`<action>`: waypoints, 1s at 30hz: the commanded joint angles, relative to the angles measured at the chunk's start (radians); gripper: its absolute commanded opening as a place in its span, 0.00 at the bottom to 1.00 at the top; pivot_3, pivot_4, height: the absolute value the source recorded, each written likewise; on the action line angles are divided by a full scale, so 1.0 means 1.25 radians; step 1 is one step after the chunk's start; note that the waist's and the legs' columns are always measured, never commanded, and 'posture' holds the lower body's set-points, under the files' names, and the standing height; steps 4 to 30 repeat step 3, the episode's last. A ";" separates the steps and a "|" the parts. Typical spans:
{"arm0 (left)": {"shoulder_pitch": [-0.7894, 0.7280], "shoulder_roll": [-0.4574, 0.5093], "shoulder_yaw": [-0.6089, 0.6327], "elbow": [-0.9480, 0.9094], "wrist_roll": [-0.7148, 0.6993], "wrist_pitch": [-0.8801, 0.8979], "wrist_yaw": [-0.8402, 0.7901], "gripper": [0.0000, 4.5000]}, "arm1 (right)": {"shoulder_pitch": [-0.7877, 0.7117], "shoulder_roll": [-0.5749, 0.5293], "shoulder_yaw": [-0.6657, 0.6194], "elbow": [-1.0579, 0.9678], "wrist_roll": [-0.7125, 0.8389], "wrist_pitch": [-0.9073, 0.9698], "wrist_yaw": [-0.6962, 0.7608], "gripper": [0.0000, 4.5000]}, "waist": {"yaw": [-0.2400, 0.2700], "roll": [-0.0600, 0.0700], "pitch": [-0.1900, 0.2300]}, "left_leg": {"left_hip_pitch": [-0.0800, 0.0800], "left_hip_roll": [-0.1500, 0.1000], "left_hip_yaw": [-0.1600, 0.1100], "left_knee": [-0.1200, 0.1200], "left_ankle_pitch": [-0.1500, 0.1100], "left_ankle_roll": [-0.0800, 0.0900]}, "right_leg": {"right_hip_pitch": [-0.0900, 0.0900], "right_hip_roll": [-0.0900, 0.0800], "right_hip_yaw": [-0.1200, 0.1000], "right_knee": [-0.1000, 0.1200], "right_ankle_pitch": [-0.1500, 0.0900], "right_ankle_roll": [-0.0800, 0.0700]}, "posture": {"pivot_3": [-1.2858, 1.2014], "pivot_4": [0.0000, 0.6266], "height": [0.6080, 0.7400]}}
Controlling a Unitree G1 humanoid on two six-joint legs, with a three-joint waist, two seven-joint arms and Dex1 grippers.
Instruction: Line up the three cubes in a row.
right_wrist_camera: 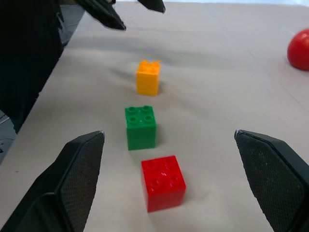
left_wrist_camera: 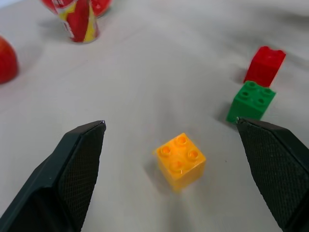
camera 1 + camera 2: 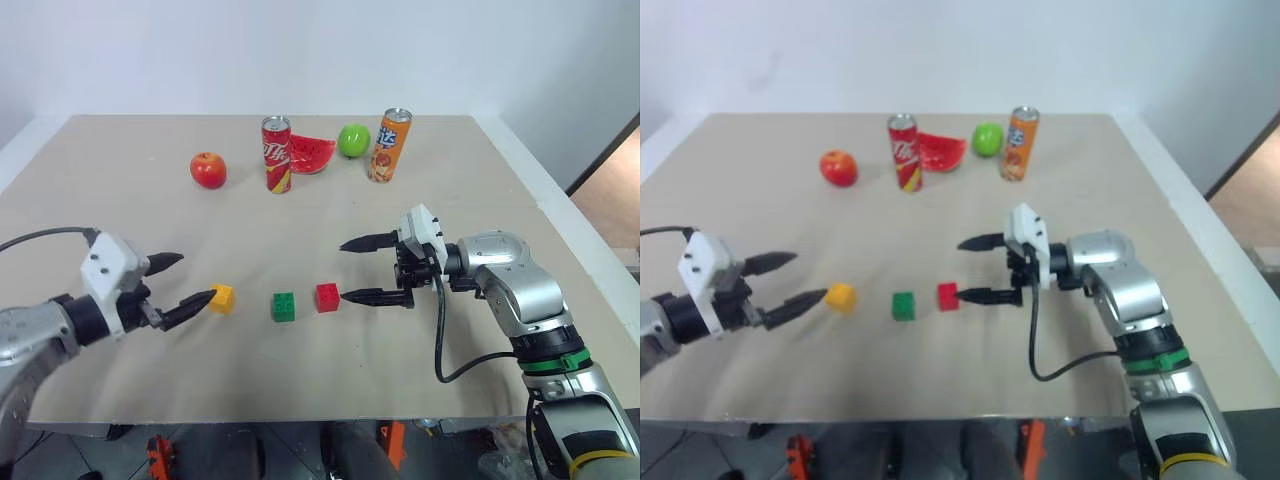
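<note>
Three small studded cubes stand in a row on the tan table (image 3: 120,190): a yellow-orange cube (image 3: 222,298) at the left, a green cube (image 3: 283,306) in the middle, a red cube (image 3: 327,297) at the right. My left gripper (image 3: 182,283) hovers open just left of the yellow-orange cube (image 2: 179,161), holding nothing. Open too, my right gripper (image 3: 362,270) points left just right of the red cube (image 1: 162,182), with empty fingers (image 1: 77,179).
At the back of the table stand a red apple (image 3: 208,170), a red can (image 3: 277,154), a watermelon slice (image 3: 312,153), a green apple (image 3: 353,140) and an orange can (image 3: 390,145). The table's front edge runs well below the cubes.
</note>
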 commanded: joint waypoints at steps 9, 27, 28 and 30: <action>-0.112 0.069 -0.096 0.214 0.106 -0.155 -0.117 0.99 | -0.011 -0.022 -0.038 0.036 -0.011 -0.044 0.007 1.00 | 0.000 0.001 0.001 | 0.000 -0.001 0.000 -0.001 0.000 0.000 | 0.000 -0.001 0.000 0.000 -0.001 0.000 | 0.52 0.24 1.00; -0.112 0.069 -0.096 0.214 0.106 -0.155 -0.117 0.99 | -0.011 -0.022 -0.038 0.036 -0.011 -0.044 0.007 1.00 | 0.000 0.001 0.001 | 0.000 -0.001 0.000 -0.001 0.000 0.000 | 0.000 -0.001 0.000 0.000 -0.001 0.000 | 0.52 0.24 1.00; -0.112 0.069 -0.096 0.214 0.106 -0.155 -0.117 0.99 | -0.011 -0.022 -0.038 0.036 -0.011 -0.044 0.007 1.00 | 0.000 0.001 0.001 | 0.000 -0.001 0.000 -0.001 0.000 0.000 | 0.000 -0.001 0.000 0.000 -0.001 0.000 | 0.52 0.24 1.00; -0.112 0.069 -0.096 0.214 0.106 -0.155 -0.117 0.99 | -0.011 -0.022 -0.038 0.036 -0.011 -0.044 0.007 1.00 | 0.000 0.001 0.001 | 0.000 -0.001 0.000 -0.001 0.000 0.000 | 0.000 -0.001 0.000 0.000 -0.001 0.000 | 0.52 0.24 1.00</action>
